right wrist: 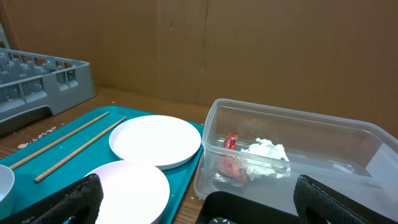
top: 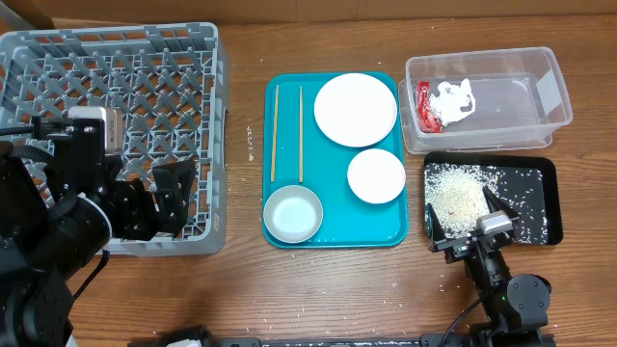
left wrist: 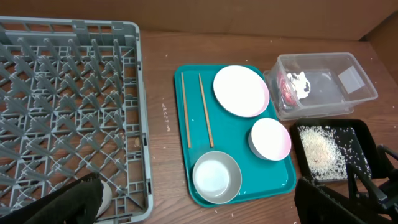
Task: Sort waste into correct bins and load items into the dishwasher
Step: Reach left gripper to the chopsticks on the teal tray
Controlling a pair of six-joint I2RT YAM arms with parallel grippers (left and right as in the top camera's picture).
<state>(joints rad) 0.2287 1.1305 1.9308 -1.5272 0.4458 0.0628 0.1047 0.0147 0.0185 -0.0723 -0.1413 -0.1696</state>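
Seen from overhead, my left gripper (top: 166, 198) hangs over the near right corner of the grey dish rack (top: 218, 145), jaws spread wide and holding nothing. My right gripper (top: 466, 214) sits over the near edge of the black tray (top: 551, 172), jaws also spread wide and empty. Only this view and my left wrist view show both arms at once.

My left wrist camera looks across the rack's grid floor to the teal tray (left wrist: 283, 180). It also picks up a few stray rice grains (left wrist: 165, 116) on the wooden table (left wrist: 161, 168) between rack and tray.

My right wrist camera sees the clear tub (right wrist: 348, 140) from the side, through its wall. The black tray shows there only as a dark edge, and its rice cannot be made out.

Containers:
- The clear tub, at the far right, holds a red crinkled wrapper (top: 425, 106) touching a crumpled white tissue (top: 456, 99), both at its left end.
- The black tray, just in front of the tub, holds off-white rice (top: 458, 193), heaped at the left and thinly scattered to the right.
- The teal tray, in the middle, holds two wooden chopsticks (top: 287, 135) lying parallel along its left side, a large white plate (top: 356, 109) at the far right, a smaller round white dish (top: 376, 175) in front of the plate, and an upright white bowl (top: 292, 214) at the near left corner.
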